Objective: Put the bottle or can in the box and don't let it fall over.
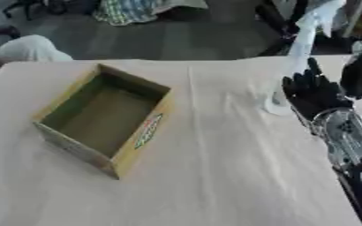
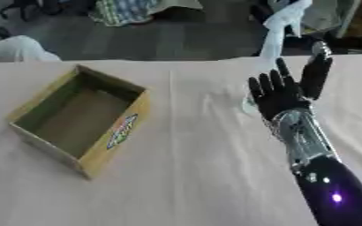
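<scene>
An open cardboard box (image 1: 141,132), yellow-edged with a label on its near side wall, sits askew on the left half of the table with nothing inside. A tall clear bottle (image 1: 296,53) stands upright at the right, near the far edge, its base on the cloth. My right hand (image 2: 277,95) is open just beside it, fingers straight and pointing up. The thumb (image 2: 317,73) is spread off to the right. The fingers overlap the bottle's lower right side; I cannot tell whether they touch it. My left hand shows in neither view.
A pale cloth covers the table (image 1: 215,176). The table's far edge runs just behind the box and bottle. A white rounded thing (image 1: 29,48) lies past the far left corner. Dark floor and seated people lie beyond the table.
</scene>
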